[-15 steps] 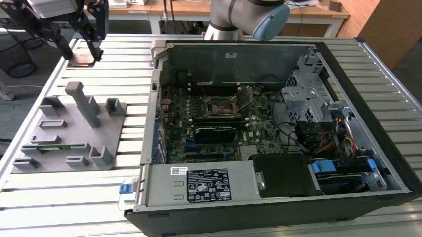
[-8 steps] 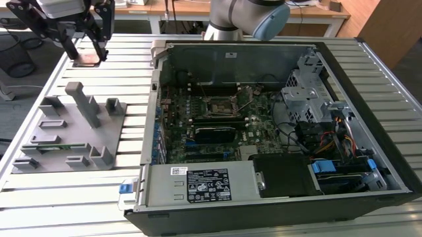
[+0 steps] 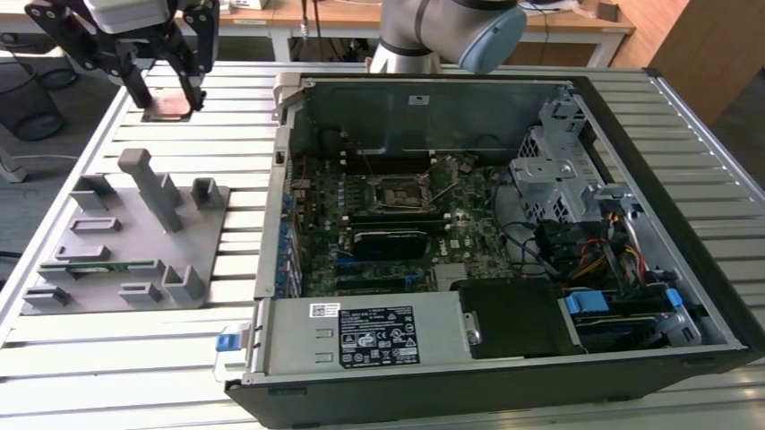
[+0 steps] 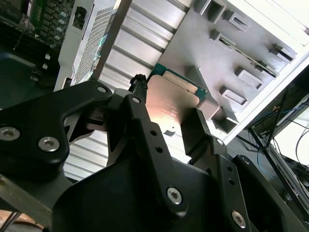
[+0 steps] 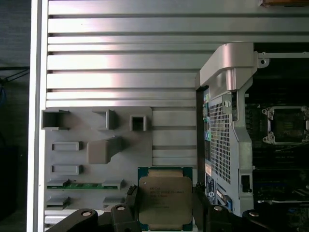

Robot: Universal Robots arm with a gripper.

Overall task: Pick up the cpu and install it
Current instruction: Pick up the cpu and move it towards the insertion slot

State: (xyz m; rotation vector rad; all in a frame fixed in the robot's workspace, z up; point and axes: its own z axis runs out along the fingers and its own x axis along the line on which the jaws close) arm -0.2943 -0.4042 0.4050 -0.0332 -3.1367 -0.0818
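1. The tool [image 3: 167, 97] is closed on the cpu [image 3: 168, 109], one finger pressing each of two opposite edges. It holds the cpu above the slatted surface [image 3: 132, 358] at the exterior view's upper left.
2. The cpu lies flat with its silver lid facing up at the wrist cameras. In the first wrist view its slightly longer sides run along the fingers [image 5: 130, 208].
3. A grey fixture tray [image 3: 120, 251] sits close by on the surface, with a green memory stick [image 5: 79, 185] in one slot.
4. The open computer case [image 3: 478, 116] lies to the exterior view's right. Its side wall [image 5: 227, 140] stands between the cpu and the motherboard socket [image 3: 402, 193].
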